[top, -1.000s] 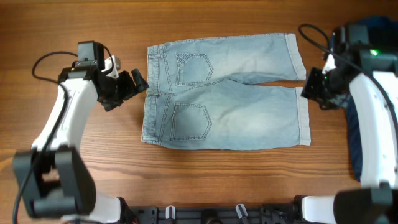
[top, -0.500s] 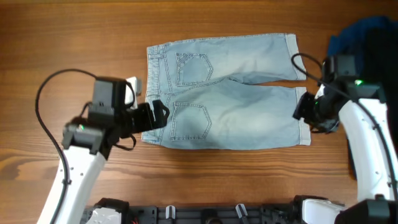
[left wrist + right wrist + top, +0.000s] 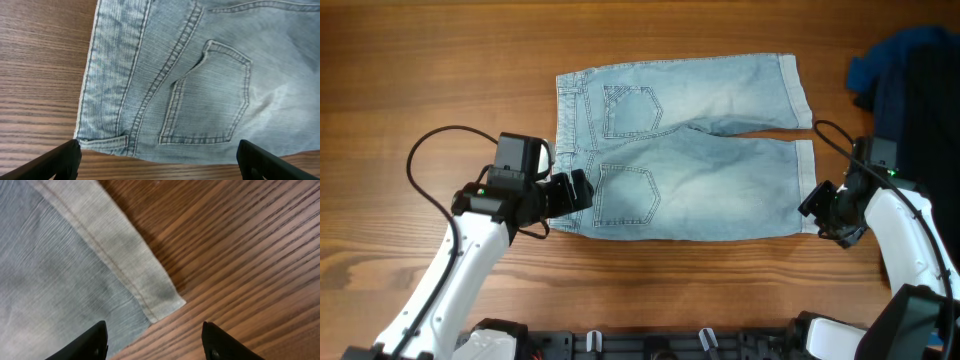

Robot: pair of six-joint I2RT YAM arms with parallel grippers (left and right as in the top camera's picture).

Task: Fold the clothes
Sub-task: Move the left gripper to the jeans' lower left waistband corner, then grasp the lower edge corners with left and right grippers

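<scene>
Both claws were spread over the denim shorts (image 3: pixel 690 150) (flat on the worktop (image 3: pixel 440 60)): left claw (image 3: pixel 157 156) at the waistband (image 3: pixel 112 70), right claw (image 3: pixel 155 336) at a hem (image 3: pixel 110 250).

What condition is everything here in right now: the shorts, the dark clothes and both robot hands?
denim shorts: spread flat, unfolded, back pockets up.
left hand: open, at the near waistband corner, holding nothing.
right hand: open, at the near leg's hem corner, holding nothing.
dark garments: crumpled in a heap, apart from the shorts.
</scene>
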